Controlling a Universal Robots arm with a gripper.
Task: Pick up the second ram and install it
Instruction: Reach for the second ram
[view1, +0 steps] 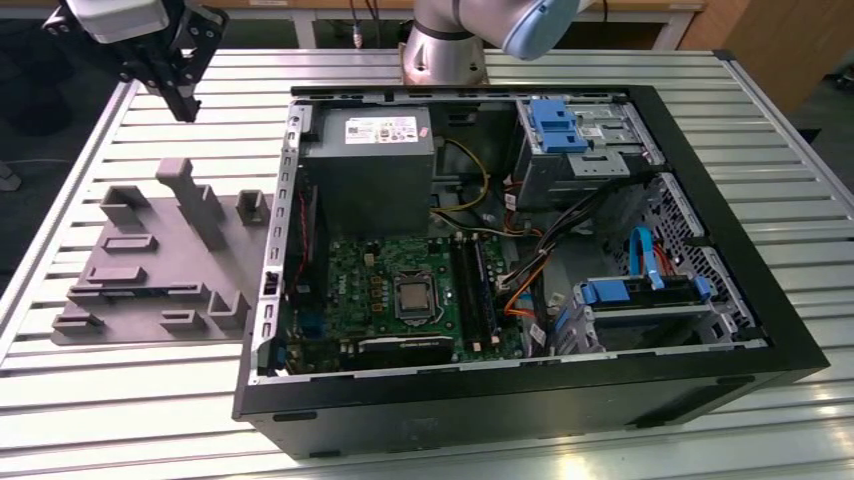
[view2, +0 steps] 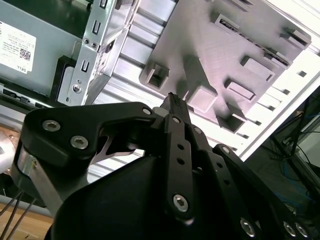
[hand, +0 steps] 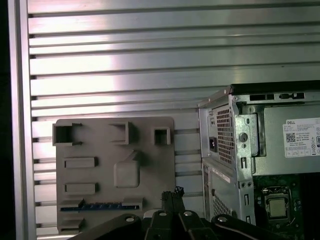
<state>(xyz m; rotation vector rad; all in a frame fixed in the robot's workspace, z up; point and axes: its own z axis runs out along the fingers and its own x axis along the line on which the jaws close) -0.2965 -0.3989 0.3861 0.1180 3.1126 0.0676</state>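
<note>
My hand (view1: 184, 102) hangs over a far corner of the ribbed aluminium bench (view1: 134, 405), well off the open black computer case (view1: 534, 400) toward the exterior view's left. Its two black fingers are pressed together with nothing between them. Bare slats lie all around it, so nothing crowds it there.

Beside the case lies one flat grey plastic fixture plate (hand: 145, 150). In the first wrist view its edge runs just beside the case's perforated metal side wall (hand: 218, 145), with a narrow strip of bench between them. The second ram (hand: 100, 206), a long narrow blue-green circuit-board stick, sits in a long slot of that plate. It is at the end level with the case's processor socket (hand: 276, 207), not its power-supply end. I count one stick on the plate.

Three square upright pockets stand along the plate's opposite end, and low rectangular blocks sit between them and the ram. In the exterior view the tallest grey post (view1: 187, 195) rises clear above the rest.

Inside the case I see one grey power supply box (view1: 367, 150), one green motherboard (view1: 360, 290) and long black memory slots (view1: 474, 290) beside the socket. I cannot count those slots surely. There are two blue plastic drive brackets, one at the case's far side (view1: 554, 125) and one at its near side (view1: 627, 292). Loose orange and black wires (view1: 534, 280) run just beside the slots.
</note>
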